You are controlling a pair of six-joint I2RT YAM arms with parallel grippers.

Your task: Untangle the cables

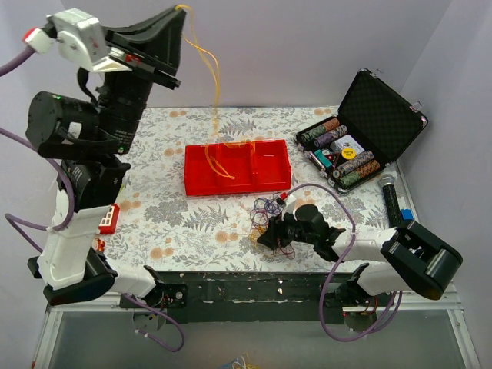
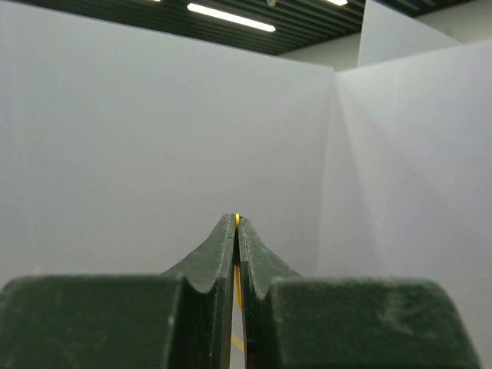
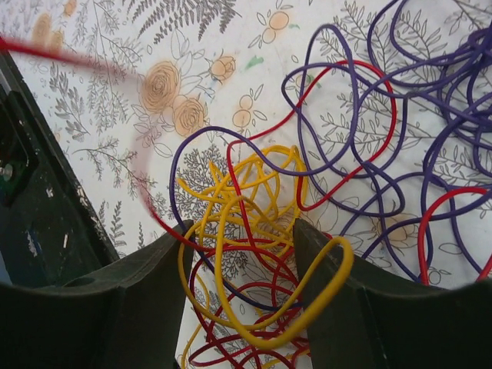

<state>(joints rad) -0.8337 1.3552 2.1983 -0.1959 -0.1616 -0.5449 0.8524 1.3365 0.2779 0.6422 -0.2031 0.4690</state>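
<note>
High above the table's back, our left gripper [image 1: 181, 11] is pinched tight on one yellow-orange cable [image 1: 218, 73], which trails down to the red tray [image 1: 190, 173]. Near the front edge, our right gripper [image 3: 242, 231] hovers low, jaws apart, over the tangled cables [image 3: 323, 154], purple, red and yellow.

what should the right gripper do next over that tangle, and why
Probably lower a little and close on the yellow loops. The right gripper stands open with those loops between its fingers, tangled into the bundle on the table. The left gripper is shut on a yellow cable that hangs from high up down to the red tray, so it looks occupied.
</note>
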